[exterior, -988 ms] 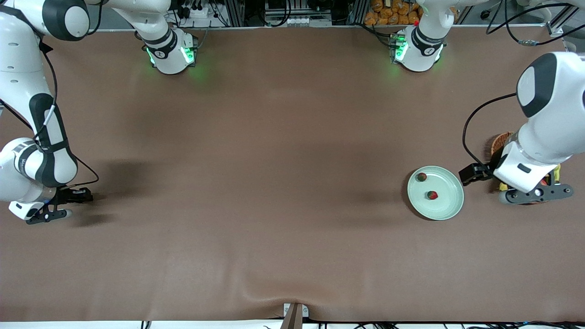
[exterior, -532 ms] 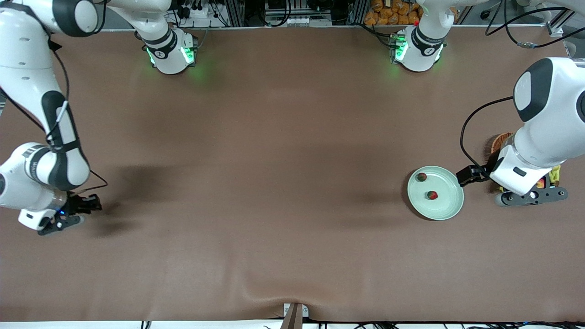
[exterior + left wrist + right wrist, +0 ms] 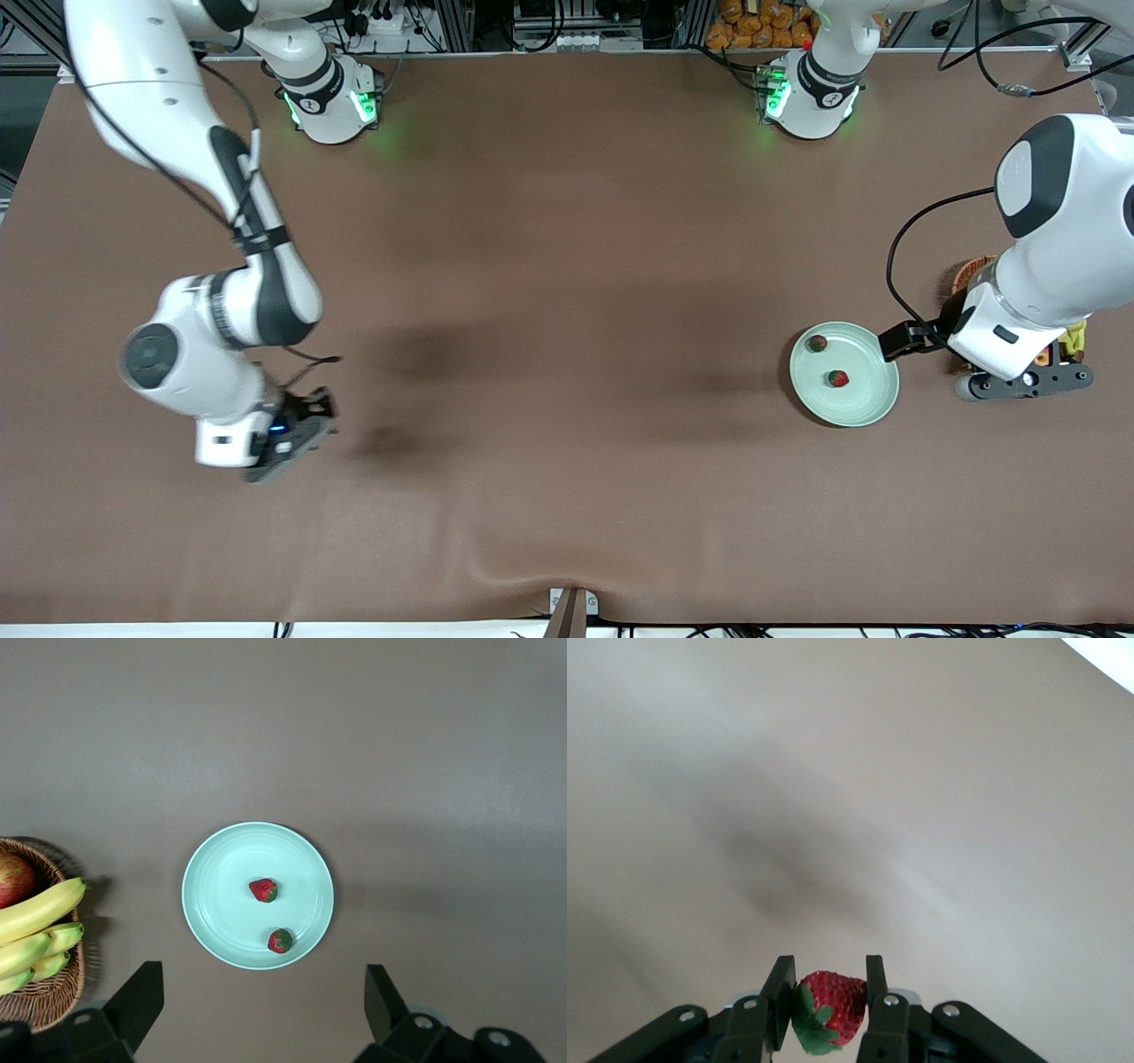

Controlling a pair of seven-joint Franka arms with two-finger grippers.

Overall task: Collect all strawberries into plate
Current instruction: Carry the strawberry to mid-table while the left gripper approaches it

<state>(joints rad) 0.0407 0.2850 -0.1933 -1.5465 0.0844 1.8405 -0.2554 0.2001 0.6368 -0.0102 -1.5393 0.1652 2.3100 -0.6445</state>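
Strawberries (image 3: 263, 890) number two on the plate (image 3: 868, 399) (mint-green, beside a fruit basket (image 3: 49, 1014)). We see the right gripper (image 3: 826, 1003) clenched on a third strawberry (image 3: 828, 1010), over bare table well apart from the plate. Left gripper (image 3: 266, 1014) hangs above the plate, fingers spread.

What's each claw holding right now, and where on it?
Right claw: a strawberry, pinched across its sides, leafy top showing. Left claw: open over the plate, holding nothing.
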